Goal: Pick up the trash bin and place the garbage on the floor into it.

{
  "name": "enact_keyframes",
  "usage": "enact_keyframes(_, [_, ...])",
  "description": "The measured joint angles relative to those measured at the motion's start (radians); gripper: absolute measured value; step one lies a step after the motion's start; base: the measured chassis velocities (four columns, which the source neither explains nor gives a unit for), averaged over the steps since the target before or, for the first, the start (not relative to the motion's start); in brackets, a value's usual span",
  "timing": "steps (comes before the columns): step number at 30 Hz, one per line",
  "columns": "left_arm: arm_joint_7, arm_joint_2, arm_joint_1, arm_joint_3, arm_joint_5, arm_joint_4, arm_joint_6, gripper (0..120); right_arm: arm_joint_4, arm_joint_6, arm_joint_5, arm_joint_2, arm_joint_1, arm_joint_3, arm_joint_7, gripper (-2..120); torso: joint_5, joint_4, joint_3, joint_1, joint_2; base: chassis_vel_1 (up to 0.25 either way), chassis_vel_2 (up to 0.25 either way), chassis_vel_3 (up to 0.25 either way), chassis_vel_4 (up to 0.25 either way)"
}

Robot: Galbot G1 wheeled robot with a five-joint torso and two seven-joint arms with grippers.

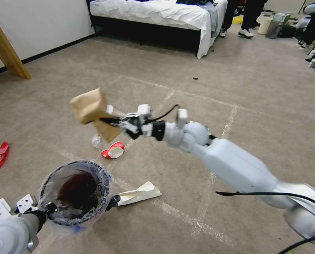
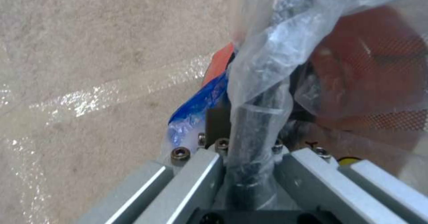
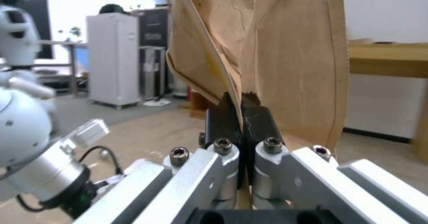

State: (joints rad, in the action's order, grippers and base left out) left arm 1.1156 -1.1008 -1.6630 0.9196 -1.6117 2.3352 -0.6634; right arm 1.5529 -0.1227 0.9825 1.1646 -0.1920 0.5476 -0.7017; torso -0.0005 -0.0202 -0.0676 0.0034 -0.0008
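Right gripper (image 1: 110, 121) pinches brown paper bag (image 1: 90, 107), lifted high over floor (image 1: 256, 91), clear of other litter. Left gripper (image 1: 49, 208) clamps bin (image 1: 74, 190) rim, holds bin low and near, mouth up, ready to catch bag. White paper (image 1: 138, 194) lies beside bin.

Paper bag (image 1: 92, 112) above floor (image 1: 256, 106), beyond bin (image 1: 106, 183)

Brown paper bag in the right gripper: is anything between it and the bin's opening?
Nothing visible. The right gripper holds the brown paper bag in the air, beyond the trash bin, which the left gripper holds by its rim, mouth open.
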Motion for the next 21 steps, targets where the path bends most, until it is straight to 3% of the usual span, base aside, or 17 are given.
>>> enact_keyframes(9, [0.023,0.009,-0.009,0.013,-0.039,0.013,-0.004,0,-0.099,-0.022,-0.056,0.092,0.019,0.097,-0.088,0,0.0001,-0.0001,0.0,0.0,0.0,0.0,0.0,0.0,0.0])
enact_keyframes(21, [0.027,0.016,-0.008,0.013,-0.053,0.016,-0.003,0,-0.138,-0.032,-0.113,0.105,-0.034,0.129,-0.124,0,0.0003,-0.0003,0.0,0.0,0.0,0.0,0.0,0.0,0.0])
